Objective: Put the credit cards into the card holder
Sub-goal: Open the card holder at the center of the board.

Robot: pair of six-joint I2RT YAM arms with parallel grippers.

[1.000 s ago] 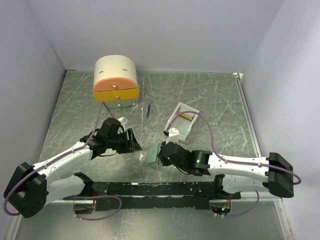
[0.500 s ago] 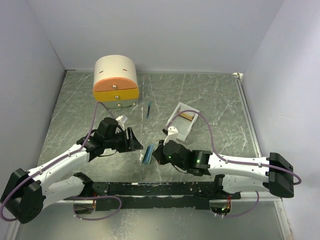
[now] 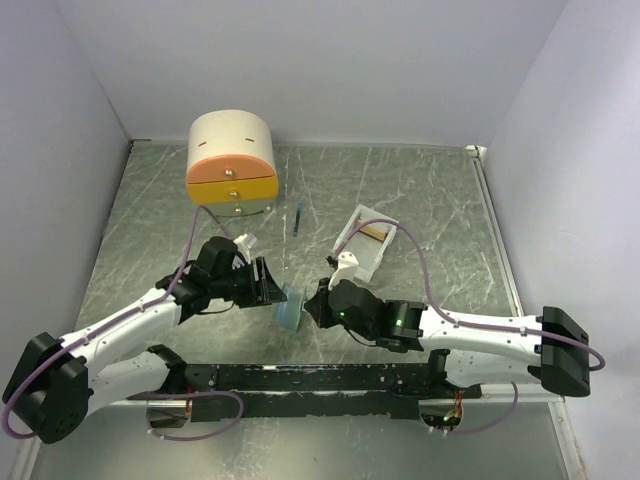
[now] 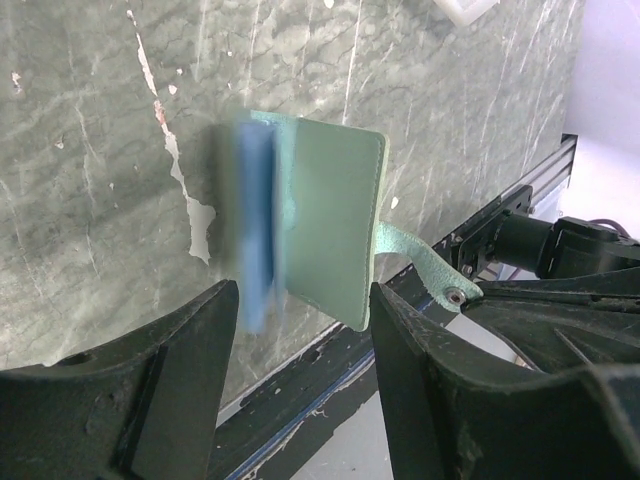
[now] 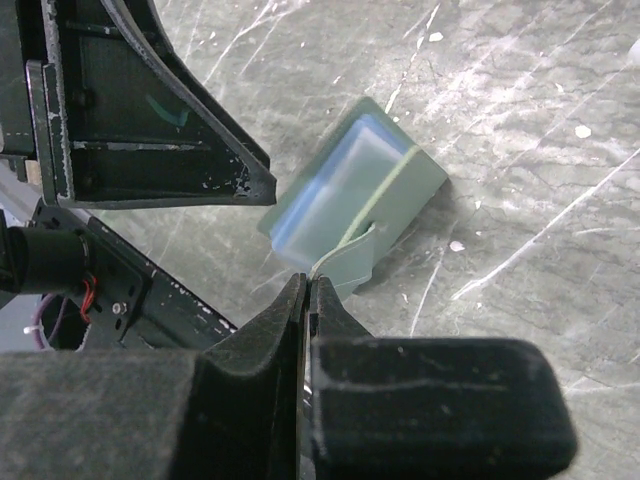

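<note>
Top external view, and we see the card holder [image 3: 290, 308] tipped up on edge near the front of the table [image 3: 420, 190], right between the two arms. We have the right gripper [image 3: 312, 305] pinched tight on its strap [image 5: 345, 262], jaws closed on that thin tab. The left gripper [image 3: 268, 287] sits just beside the holder, jaws spread wide; we cannot tell whether a finger touches it. One gold-yellow card [image 3: 374, 231] lies in the white tray [image 3: 385, 250], well apart.

Card holder [image 4: 335, 225] pale green; table [image 3: 430, 200] grey marbled.
</note>
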